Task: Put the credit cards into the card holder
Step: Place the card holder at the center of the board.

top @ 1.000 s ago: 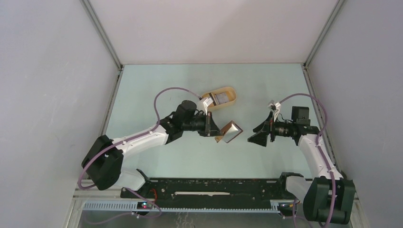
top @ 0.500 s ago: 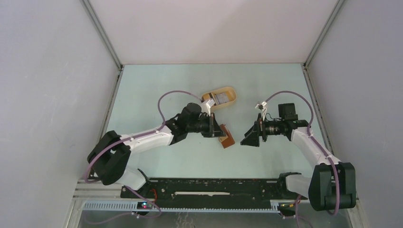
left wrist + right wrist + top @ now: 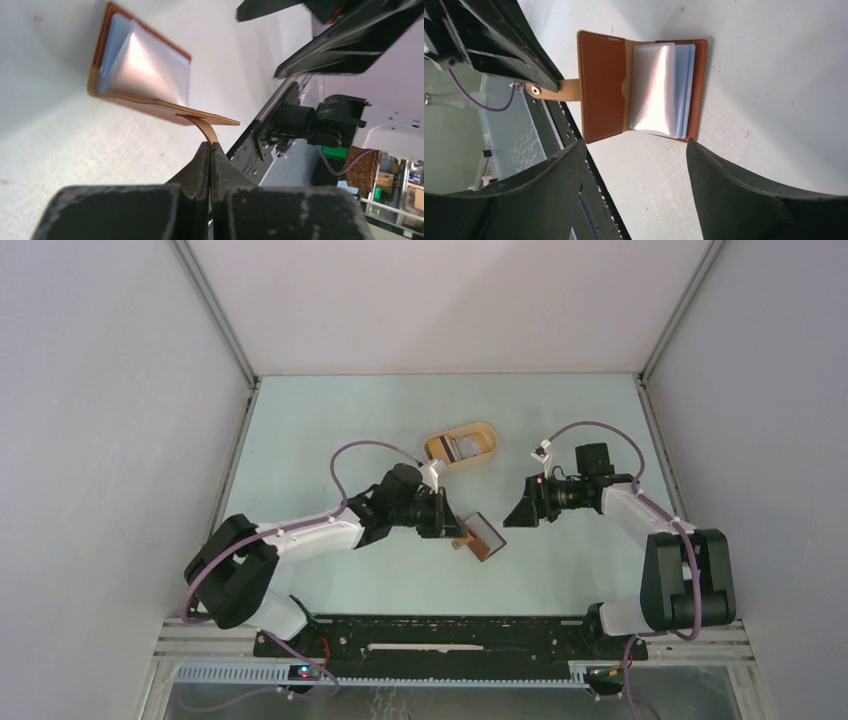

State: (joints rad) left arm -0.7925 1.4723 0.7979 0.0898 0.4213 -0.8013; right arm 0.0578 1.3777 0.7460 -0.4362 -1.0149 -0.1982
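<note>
The reddish-brown card holder (image 3: 486, 538) hangs open above the table between the two arms. In the right wrist view the card holder (image 3: 604, 85) shows shiny clear plastic sleeves (image 3: 651, 90) on top of light blue ones inside it. My left gripper (image 3: 210, 146) is shut on the holder's tan snap strap (image 3: 551, 90), and from above the left gripper (image 3: 458, 532) sits just left of the holder. My right gripper (image 3: 635, 145) hangs open just short of the holder, holding nothing; in the top view the right gripper (image 3: 517, 512) is to the holder's right. A grey card (image 3: 462, 448) lies in the tray.
A tan oval tray (image 3: 482, 434) stands behind the holder toward the far side of the table. The black rail (image 3: 440, 637) with the arm bases runs along the near edge. Grey walls enclose the table on the left, right and back.
The left gripper has brought the card holder down closer to the table, where it hangs open and tilted. The right arm has swung left and farther back, its gripper closer to the holder.
</note>
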